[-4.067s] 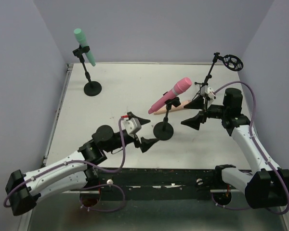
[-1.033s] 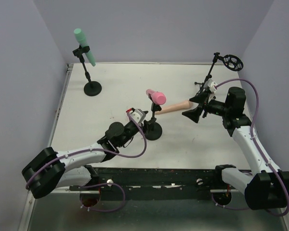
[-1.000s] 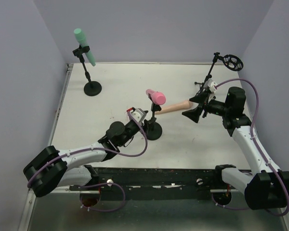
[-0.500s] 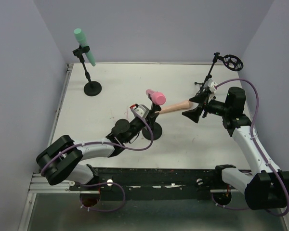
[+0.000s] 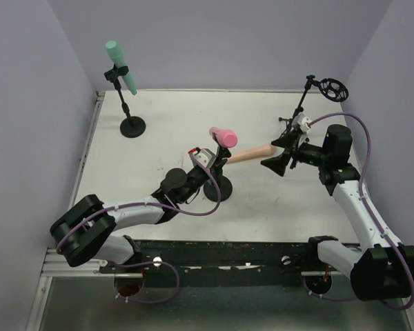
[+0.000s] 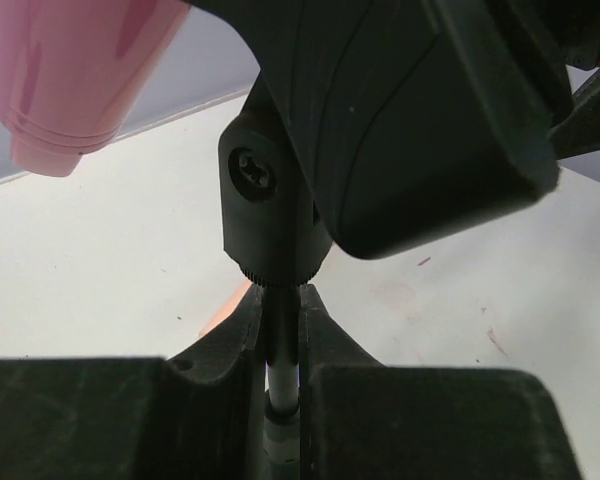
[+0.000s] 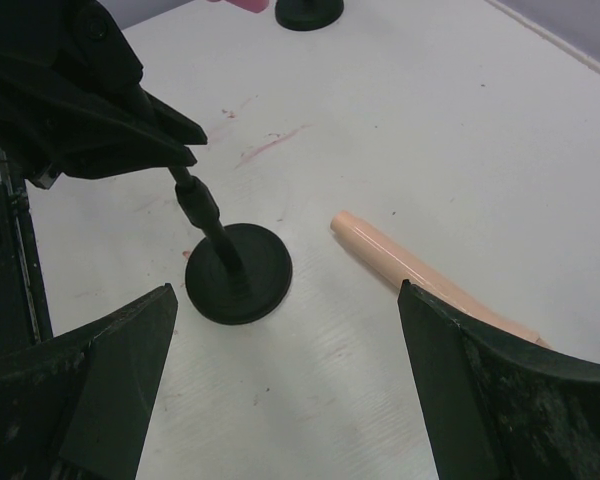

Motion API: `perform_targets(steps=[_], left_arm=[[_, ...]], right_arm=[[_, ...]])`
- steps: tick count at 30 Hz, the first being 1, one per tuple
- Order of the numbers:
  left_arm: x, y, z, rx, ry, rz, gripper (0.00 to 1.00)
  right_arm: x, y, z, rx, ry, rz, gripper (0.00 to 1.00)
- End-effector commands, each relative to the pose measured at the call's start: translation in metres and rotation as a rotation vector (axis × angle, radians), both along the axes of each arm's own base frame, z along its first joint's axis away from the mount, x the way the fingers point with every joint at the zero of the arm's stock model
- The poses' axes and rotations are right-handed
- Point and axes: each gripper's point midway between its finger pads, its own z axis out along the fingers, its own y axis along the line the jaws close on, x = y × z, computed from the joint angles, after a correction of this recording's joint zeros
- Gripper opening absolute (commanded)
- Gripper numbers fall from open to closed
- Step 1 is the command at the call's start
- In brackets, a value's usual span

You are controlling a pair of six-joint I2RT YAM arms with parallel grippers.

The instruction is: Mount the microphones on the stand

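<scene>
Pink microphone (image 5: 223, 136) clipped atop middle stand (image 5: 219, 187), nearest arm bases. Left gripper (image 6: 280, 330) pinched narrow on stand's thin pole, just below clip. Beyond, peach microphone (image 5: 252, 153) lies flat on table (image 5: 159, 148) between middle stand and right gripper (image 5: 281, 154). Right gripper's jaws spread wide, holding nothing. Far left, teal microphone (image 5: 121, 65) clipped in own stand (image 5: 132, 126). Far right, ring-topped stand (image 5: 331, 87) at back corner.

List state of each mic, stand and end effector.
teal microphone: clipped on far-left stand
pink microphone: clipped on centre stand
peach microphone: lying flat on table, unmounted
right stand: holder empty
left end effector: closed on centre stand's pole
right end effector: open, empty
</scene>
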Motion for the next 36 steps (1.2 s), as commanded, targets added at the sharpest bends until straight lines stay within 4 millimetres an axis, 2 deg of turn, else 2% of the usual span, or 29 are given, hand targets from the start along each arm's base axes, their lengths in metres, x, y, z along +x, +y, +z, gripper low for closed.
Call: perform_targets(steps=[1,4,9,12,17,19,21,24,27,32,36], left_arm=[[0.006,0.021,0.049,-0.041,-0.124,0.062,0.00],[0.019,0.045,0.058,-0.039,-0.141,0.135,0.00],[0.052,0.097,0.082,-0.056,-0.178,0.279,0.00],[0.083,0.130,0.097,-0.054,-0.201,0.375,0.00],[0.144,0.168,0.110,-0.038,-0.200,0.486,0.00],[0.166,0.173,0.111,-0.026,-0.197,0.478,0.00],[0.185,0.174,0.121,-0.011,-0.220,0.487,0.00],[0.216,0.178,0.119,0.025,-0.220,0.509,0.00],[0.244,0.183,0.109,0.035,-0.197,0.527,0.00],[0.278,0.192,0.091,0.048,-0.150,0.561,0.00],[0.291,0.198,0.079,0.020,-0.109,0.571,0.00]], right_arm=[[0.000,0.000,0.001,0.007,0.001,0.009,1.00],[0.000,0.000,0.002,0.006,-0.003,0.011,1.00],[-0.001,0.001,0.002,0.008,-0.001,0.014,1.00],[-0.001,0.000,0.002,0.009,0.000,0.015,1.00],[-0.001,0.001,0.001,0.008,0.005,0.017,1.00],[-0.001,0.001,0.000,0.007,0.007,0.019,1.00],[-0.001,0.001,0.001,0.008,0.010,0.022,1.00],[-0.001,0.002,-0.003,0.006,0.025,0.027,1.00],[0.000,0.002,-0.005,0.004,0.038,0.031,1.00],[0.002,0.002,-0.009,-0.002,0.058,0.039,1.00],[0.003,0.003,-0.011,-0.001,0.076,0.047,1.00]])
